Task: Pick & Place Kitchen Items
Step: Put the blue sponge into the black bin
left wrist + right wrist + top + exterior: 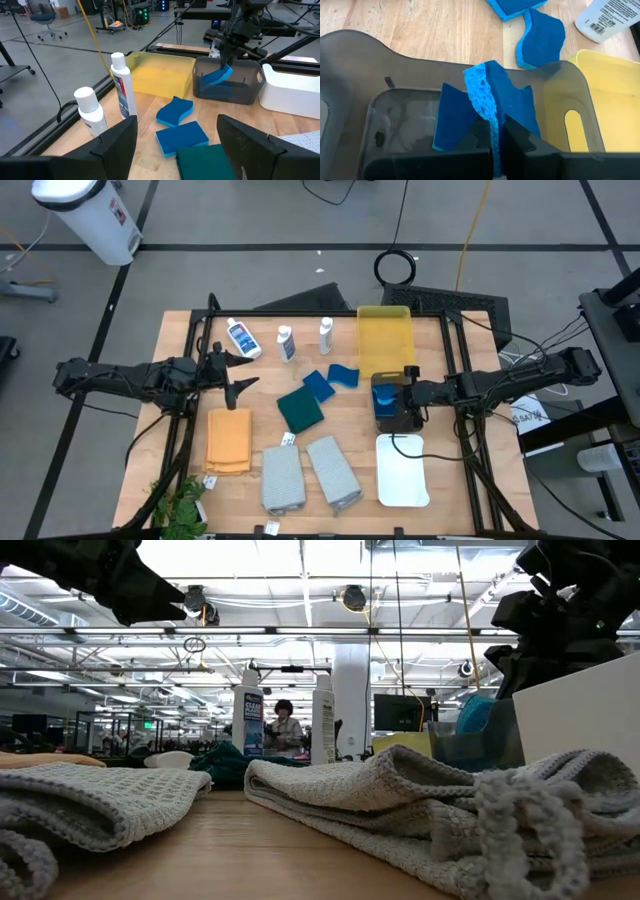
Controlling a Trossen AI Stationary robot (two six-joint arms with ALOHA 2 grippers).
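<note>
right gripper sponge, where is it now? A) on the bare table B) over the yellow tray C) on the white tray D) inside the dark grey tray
D: the right gripper is shut on a blue sponge, holding it within the walls of the dark grey tray; the left wrist view shows the same.

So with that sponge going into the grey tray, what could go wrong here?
1. The right gripper pinches the sponge folded and on edge in the grey tray; released, it may spring open and land leaning on the sponge already inside.
2. The jaws sit low inside the tray, so pulling out could nudge a wall.
</note>
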